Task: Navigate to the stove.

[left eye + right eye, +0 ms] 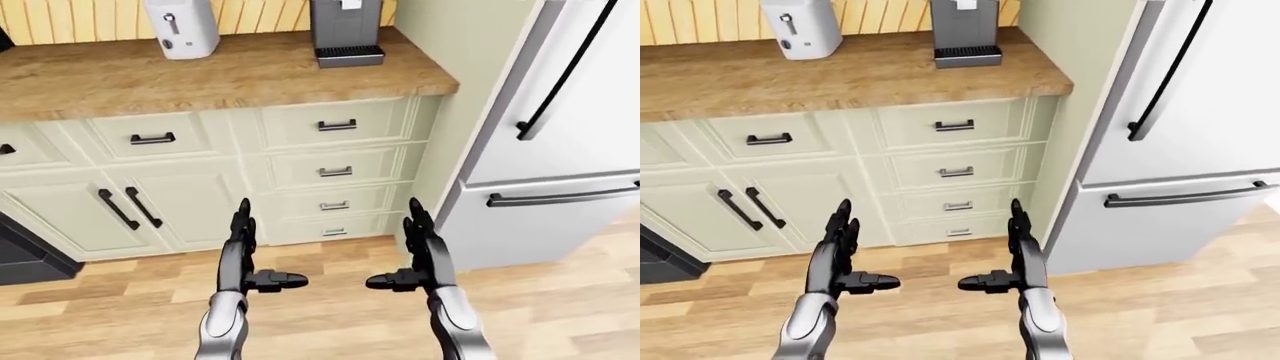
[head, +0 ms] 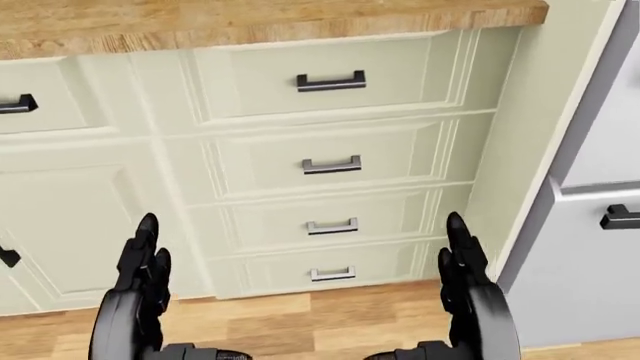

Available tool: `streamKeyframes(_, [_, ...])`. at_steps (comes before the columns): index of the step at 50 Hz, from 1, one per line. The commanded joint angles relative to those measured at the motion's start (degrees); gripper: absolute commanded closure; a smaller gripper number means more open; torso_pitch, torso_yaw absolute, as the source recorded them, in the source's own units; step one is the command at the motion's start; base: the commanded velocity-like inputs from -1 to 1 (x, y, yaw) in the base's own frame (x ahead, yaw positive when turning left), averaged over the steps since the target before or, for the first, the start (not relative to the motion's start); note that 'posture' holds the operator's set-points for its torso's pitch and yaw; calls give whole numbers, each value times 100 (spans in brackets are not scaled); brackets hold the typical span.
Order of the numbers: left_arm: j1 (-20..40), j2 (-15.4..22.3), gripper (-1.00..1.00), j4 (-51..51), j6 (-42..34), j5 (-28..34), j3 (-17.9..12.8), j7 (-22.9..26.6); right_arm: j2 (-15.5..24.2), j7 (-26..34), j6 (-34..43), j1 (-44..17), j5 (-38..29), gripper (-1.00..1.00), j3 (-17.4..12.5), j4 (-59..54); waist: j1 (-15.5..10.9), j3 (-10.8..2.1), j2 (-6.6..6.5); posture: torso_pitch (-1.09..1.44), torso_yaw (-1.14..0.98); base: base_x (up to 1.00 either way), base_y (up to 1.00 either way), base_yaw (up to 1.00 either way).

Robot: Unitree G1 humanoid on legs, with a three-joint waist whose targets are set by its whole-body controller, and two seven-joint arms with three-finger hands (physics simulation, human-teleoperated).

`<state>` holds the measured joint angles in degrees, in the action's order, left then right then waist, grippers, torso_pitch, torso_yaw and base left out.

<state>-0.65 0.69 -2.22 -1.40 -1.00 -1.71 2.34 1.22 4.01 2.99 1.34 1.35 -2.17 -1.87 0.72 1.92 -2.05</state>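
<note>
The refrigerator [image 1: 560, 135] filled the right side of the eye views, its long dark handles plain against the pale doors, and the wooden countertop [image 1: 220, 75] ran leftward from it above a bank of cream drawers [image 2: 330, 161] and cabinet doors [image 1: 130, 206]. On the countertop stood a dark coffee machine [image 1: 345, 30] near the refrigerator end and a white appliance [image 1: 182, 26] farther left. The stove itself could not be made out; only a black shape [image 1: 25, 255] at the far left edge of the left-eye view, low beside the cabinet doors, might be part of it, and that is a guess. If so, the goal lay to the left of both hands, on the left hand's side, so a leftward turn or sidestep seemed called for. The left hand [image 1: 243, 259] and the right hand [image 1: 418, 255] hung level before the drawers, well apart, fingers straight and spread upward, thumbs pointing inward toward each other, holding nothing and touching nothing.
</note>
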Motion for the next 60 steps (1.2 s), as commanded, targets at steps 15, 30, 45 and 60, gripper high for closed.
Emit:
streamKeyframes(15, [80, 39, -100, 194, 150, -9, -50, -18, -16, 31, -202, -116, 31, -100, 39, 167, -67, -70, 439, 0, 0, 0, 21, 0])
streamKeyframes(30, [80, 39, -100, 194, 150, -9, -50, -18, -16, 23, -162, -122, -6, -100, 49, 172, 33, -73, 37, 0, 0, 0, 32, 0])
streamKeyframes(45, [80, 39, -100, 194, 150, -9, -50, -18, -16, 43, -183, -107, 55, -100, 30, 200, -117, -123, 89, 0, 0, 0, 19, 0])
streamKeyframes(60, [80, 39, -100, 194, 150, -9, -50, -18, -14, 35, -125, -84, 32, -100, 44, 268, -17, -124, 519, 0, 0, 0, 14, 0])
